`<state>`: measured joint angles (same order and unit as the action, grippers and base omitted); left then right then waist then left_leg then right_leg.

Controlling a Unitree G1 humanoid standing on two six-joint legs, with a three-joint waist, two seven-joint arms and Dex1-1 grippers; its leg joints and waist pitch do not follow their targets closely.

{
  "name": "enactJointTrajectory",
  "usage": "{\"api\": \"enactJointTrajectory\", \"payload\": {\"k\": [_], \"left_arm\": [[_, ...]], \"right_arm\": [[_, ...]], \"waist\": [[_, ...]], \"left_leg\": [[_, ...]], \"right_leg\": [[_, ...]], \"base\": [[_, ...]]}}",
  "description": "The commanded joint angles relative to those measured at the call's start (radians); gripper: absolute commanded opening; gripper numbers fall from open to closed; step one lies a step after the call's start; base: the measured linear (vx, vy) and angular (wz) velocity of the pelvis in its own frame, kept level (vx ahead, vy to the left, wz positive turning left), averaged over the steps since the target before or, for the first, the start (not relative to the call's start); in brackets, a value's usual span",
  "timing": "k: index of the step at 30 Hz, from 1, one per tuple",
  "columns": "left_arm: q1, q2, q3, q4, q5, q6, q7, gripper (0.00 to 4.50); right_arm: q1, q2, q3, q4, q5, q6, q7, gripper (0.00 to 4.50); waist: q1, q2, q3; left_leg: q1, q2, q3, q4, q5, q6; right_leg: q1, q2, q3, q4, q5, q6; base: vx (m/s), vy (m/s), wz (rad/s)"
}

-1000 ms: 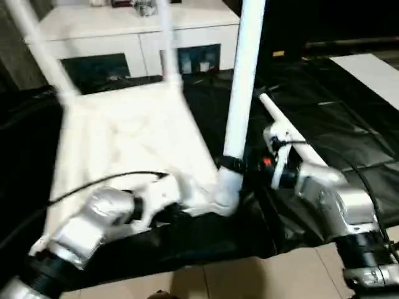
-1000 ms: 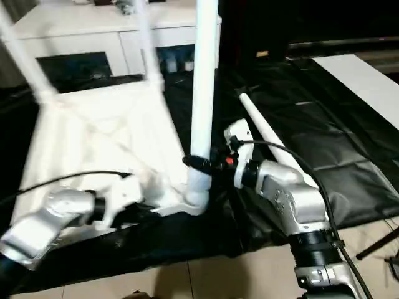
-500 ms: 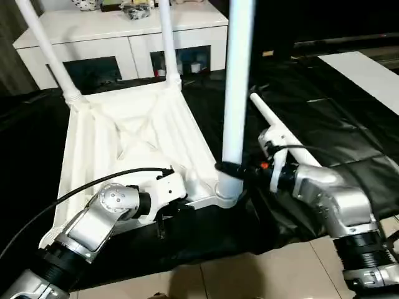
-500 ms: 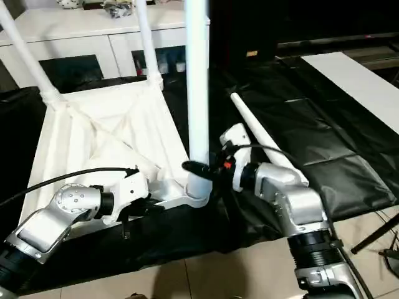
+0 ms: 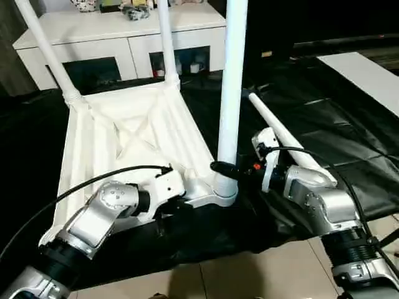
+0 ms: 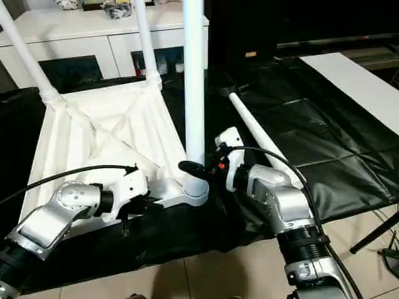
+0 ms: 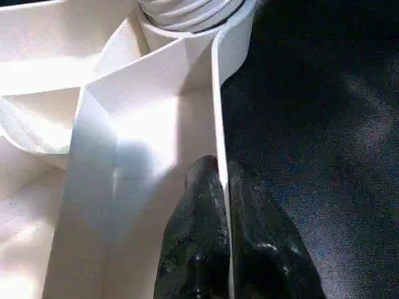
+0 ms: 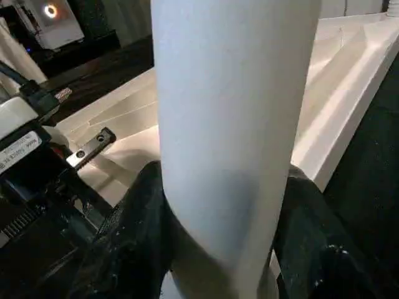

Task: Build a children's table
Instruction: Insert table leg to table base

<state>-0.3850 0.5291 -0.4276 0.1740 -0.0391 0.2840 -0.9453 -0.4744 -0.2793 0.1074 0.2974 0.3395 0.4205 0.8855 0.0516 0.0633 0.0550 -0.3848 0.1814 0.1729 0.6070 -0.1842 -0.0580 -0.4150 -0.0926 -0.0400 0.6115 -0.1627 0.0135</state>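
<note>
Steadied since a second ago: right gripper (image 6: 198, 168) clamps third leg (image 5: 232, 93) upright in near-corner socket, left gripper (image 7: 221, 187) pinches tabletop rim (image 7: 217, 106)

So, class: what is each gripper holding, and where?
Left gripper: tabletop rim, near edge. Right gripper: upright leg, just above its socket.

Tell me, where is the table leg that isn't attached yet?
The loose leg lies flat on the black-covered work table, just right of the upturned tabletop, behind the right claw.
</note>
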Motion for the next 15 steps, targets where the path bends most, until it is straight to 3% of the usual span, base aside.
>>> {"api": "enactJointTrajectory", "payload": {"k": [1, 11, 15], "left_arm": [[-0.018, 0.013, 0.031, 0.016, 0.021, -0.015, 0.007, 0.00], [-0.020, 0.012, 0.039, 0.025, 0.014, -0.020, 0.002, 0.00], [-0.032, 0.006, 0.043, 0.039, 0.014, -0.023, 0.006, 0.00]], "right_arm": [[-0.010, -0.001, 0.006, 0.041, -0.019, -0.015, 0.010, 1.85], [0.059, 0.034, -0.068, 0.071, 0.031, -0.044, -0.031, 1.85], [0.121, 0.072, -0.097, 0.073, 0.046, -0.110, -0.061, 1.85]], "waist": [[-0.002, -0.009, -0.064], [-0.004, -0.006, -0.065], [-0.006, -0.002, -0.064]], "left_leg": [[0.019, 0.029, -0.014, -0.085, -0.350, -0.019], [0.020, 0.030, -0.013, -0.087, -0.365, -0.019], [0.023, 0.029, -0.014, -0.088, -0.387, -0.022]], "right_leg": [[0.033, -0.039, 0.025, -0.092, -0.475, -0.154], [0.031, -0.039, 0.025, -0.094, -0.456, -0.162], [0.028, -0.039, 0.024, -0.097, -0.474, -0.159]], "base": [[0.000, 0.000, 0.00], [0.000, 0.000, 0.00], [0.000, 0.000, 0.00]]}}
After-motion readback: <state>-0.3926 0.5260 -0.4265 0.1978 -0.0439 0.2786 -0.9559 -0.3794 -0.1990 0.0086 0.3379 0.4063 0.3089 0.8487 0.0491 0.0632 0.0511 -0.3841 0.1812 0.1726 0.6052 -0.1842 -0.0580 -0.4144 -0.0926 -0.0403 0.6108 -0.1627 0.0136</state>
